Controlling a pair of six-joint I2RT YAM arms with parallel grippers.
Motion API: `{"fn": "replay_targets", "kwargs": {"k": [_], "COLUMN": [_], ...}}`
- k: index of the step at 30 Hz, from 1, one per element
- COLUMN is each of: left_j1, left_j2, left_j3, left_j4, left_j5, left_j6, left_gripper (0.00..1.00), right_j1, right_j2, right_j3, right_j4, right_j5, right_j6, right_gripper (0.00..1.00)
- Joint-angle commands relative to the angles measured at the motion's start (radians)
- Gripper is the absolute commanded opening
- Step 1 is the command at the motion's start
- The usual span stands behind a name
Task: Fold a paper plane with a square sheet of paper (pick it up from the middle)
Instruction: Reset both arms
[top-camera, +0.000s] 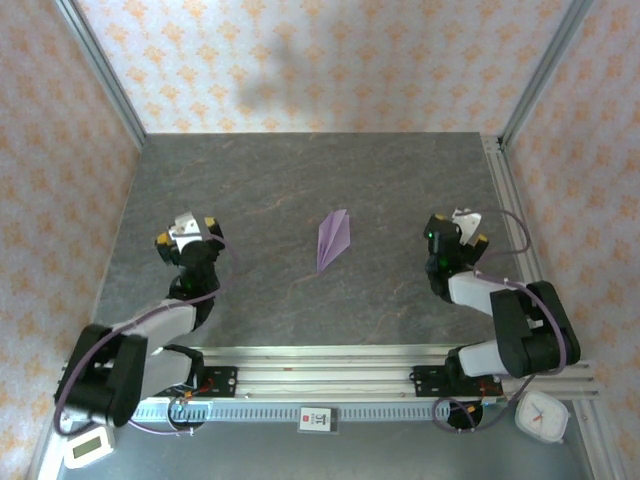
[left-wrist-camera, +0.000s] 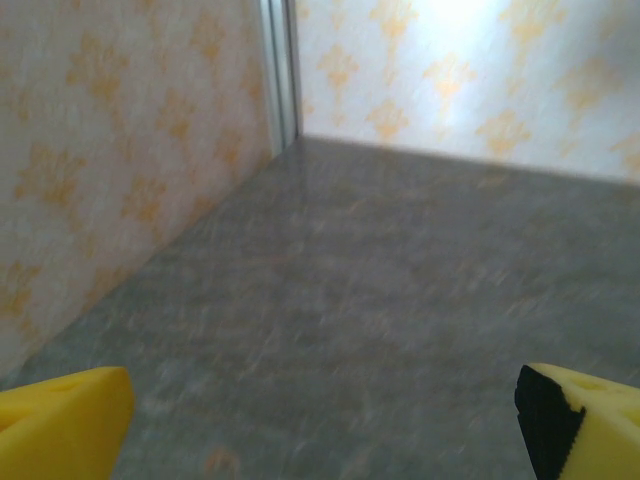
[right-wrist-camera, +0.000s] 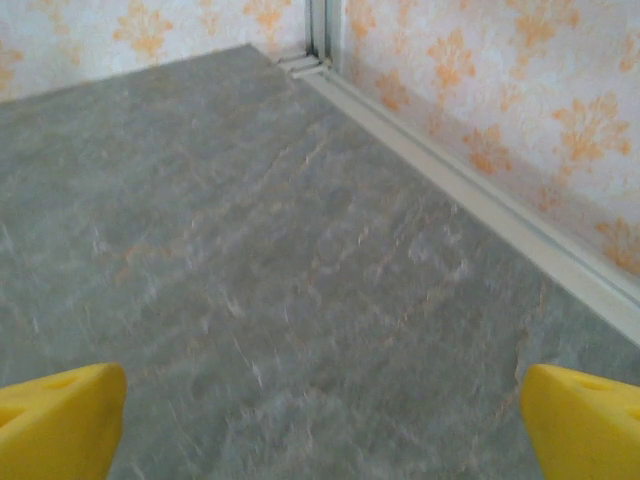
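Note:
The paper plane (top-camera: 333, 240), a slim pale lilac dart with a centre crease, lies flat in the middle of the grey table (top-camera: 300, 180), its point toward the near edge. My left gripper (top-camera: 188, 231) stands well to the plane's left, open, with nothing between its yellow fingers (left-wrist-camera: 60, 420). My right gripper (top-camera: 458, 228) stands well to the plane's right, also open and empty, its yellow fingers (right-wrist-camera: 585, 420) wide apart over bare table. In its flat square form the sheet of paper is not to be seen; it is the folded plane.
Patterned walls close the table on three sides, with metal posts in the far corners (top-camera: 500, 140). An aluminium rail (top-camera: 320, 365) runs along the near edge with both arm bases. A small white clock (top-camera: 542, 415) sits at the bottom right.

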Motion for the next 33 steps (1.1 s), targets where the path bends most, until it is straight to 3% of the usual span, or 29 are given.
{"fn": "replay_targets", "kwargs": {"k": [1,3,5,9,13,14,16,17,19,33], "left_j1": [0.026,0.052,0.077,0.120,0.122,0.127,0.161,0.173,0.173,0.165], "left_j2": [0.093,0.163,0.153,0.194,0.348,0.370,0.336,0.348,0.356,0.354], "left_j3": [-0.061,-0.058,-0.022,-0.070,-0.056,-0.033,0.023,0.022,0.014,0.009], "left_j4": [0.387,0.446,0.338,0.489,0.613,0.605,0.425,0.458,0.483,0.490], "left_j5": [0.023,0.038,0.130,0.387,0.476,0.447,0.469,0.472,0.472,0.461], "left_j6": [0.057,0.052,0.028,0.023,0.070,0.062,0.010,0.001,0.004,0.011], "left_gripper": [1.00,1.00,1.00,1.00,0.96,0.98,0.99,0.99,1.00,0.99], "right_j1": [-0.011,-0.019,-0.033,-0.127,-0.162,-0.167,-0.176,-0.176,-0.174,-0.166], "right_j2": [0.020,0.023,0.034,0.201,0.128,0.162,0.156,0.138,0.172,0.168], "right_j3": [-0.116,-0.097,-0.124,-0.310,-0.282,-0.266,-0.185,-0.162,-0.196,-0.161], "right_j4": [0.461,0.424,0.525,1.046,0.864,0.889,0.699,0.639,0.773,0.697], "right_j5": [-0.109,-0.164,-0.218,-0.286,-0.380,-0.382,-0.382,-0.385,-0.383,-0.450], "right_j6": [-0.114,-0.142,-0.192,-0.124,-0.099,-0.095,-0.082,-0.079,-0.091,-0.128], "right_gripper": [1.00,1.00,1.00,1.00,1.00,1.00,1.00,1.00,1.00,1.00]}}
